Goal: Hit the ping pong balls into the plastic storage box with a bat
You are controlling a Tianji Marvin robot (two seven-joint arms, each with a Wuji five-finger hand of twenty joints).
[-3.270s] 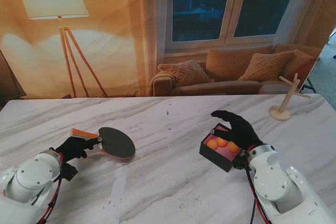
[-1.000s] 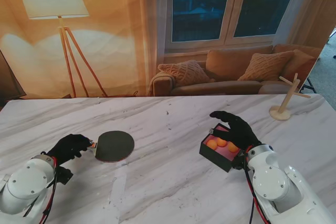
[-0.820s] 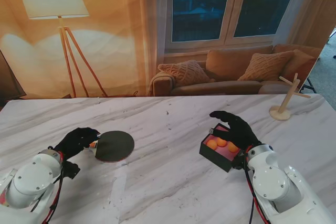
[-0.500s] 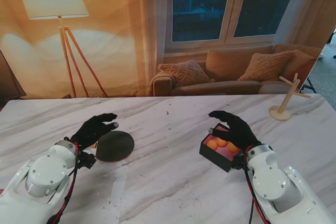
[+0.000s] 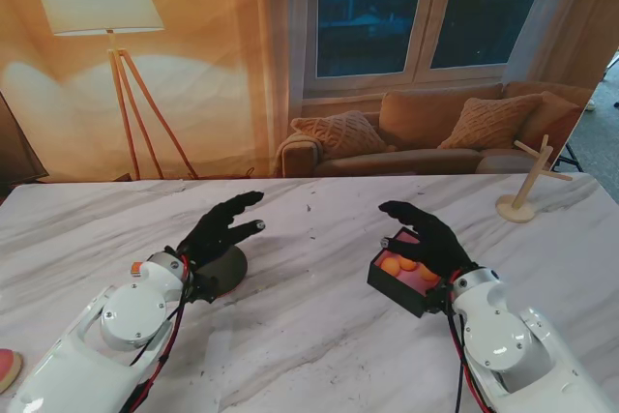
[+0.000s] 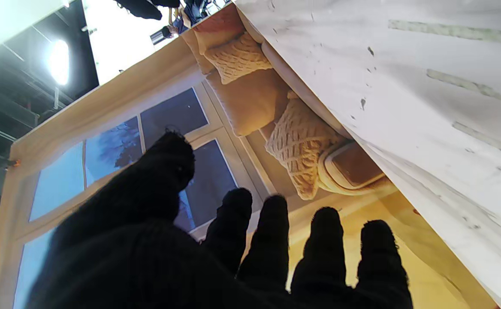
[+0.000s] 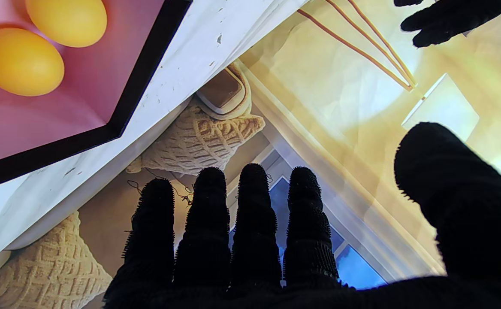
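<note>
Hovering, left hand spreads fingers above the bat.

The left hand hides most of the bat.

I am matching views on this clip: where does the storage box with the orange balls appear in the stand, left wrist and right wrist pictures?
Stand view: the storage box sits on the table's right side, partly under the right hand, three orange balls inside.
Left wrist view: not in it.
Right wrist view: the box's black rim and pink floor fill one corner, two balls showing.
Shared landmark: the knitted cushion.
</note>
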